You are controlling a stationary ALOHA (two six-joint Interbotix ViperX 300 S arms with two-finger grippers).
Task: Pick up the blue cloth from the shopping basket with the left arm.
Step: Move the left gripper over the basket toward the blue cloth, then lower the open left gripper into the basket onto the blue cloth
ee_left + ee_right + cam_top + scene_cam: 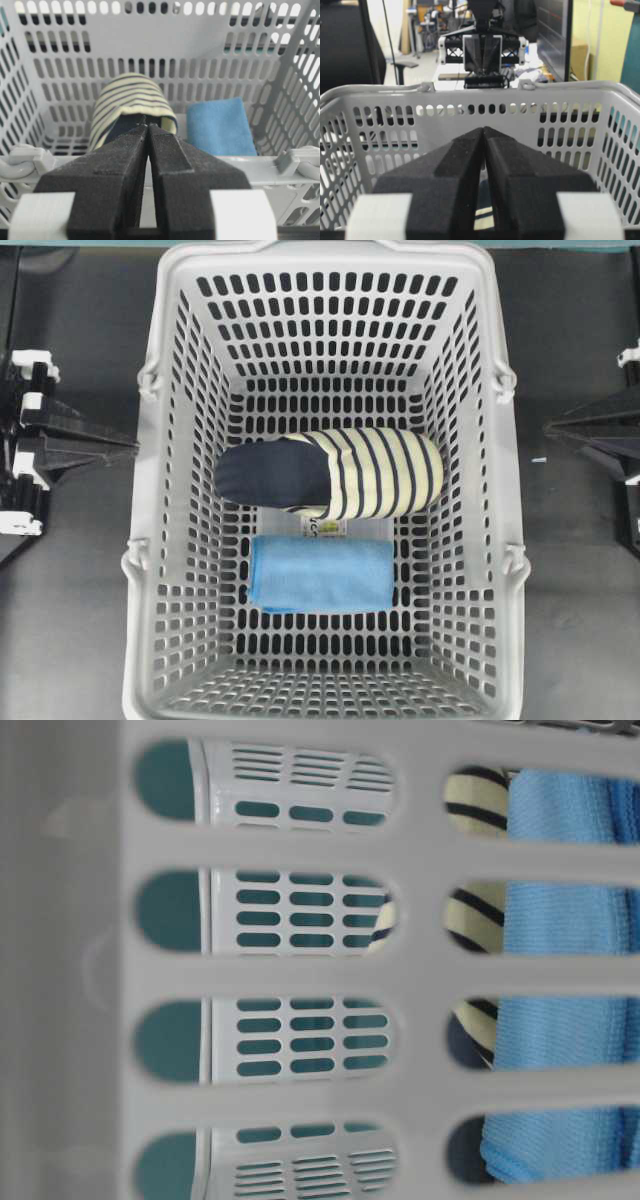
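Cloth [320, 574] is seen lying flat on the floor of the basket [150, 480], nearest the camera side in the overhead view, just beside the slipper [330, 473], with a small label partly showing between them. Nothing has been grasped yet: the reach is judged not to have begun. The left end effector [148, 131] is parked outside the basket's wall, clenched and empty; the right end effector [484, 134] is likewise clenched and empty on the opposite side. For the next move, the left jaws would need to be opened, lifted over the rim and lowered onto the slipper, clear of the cloth. Both arms are cut off at the overhead view's edges; the table-level view is blocked by the basket wall.
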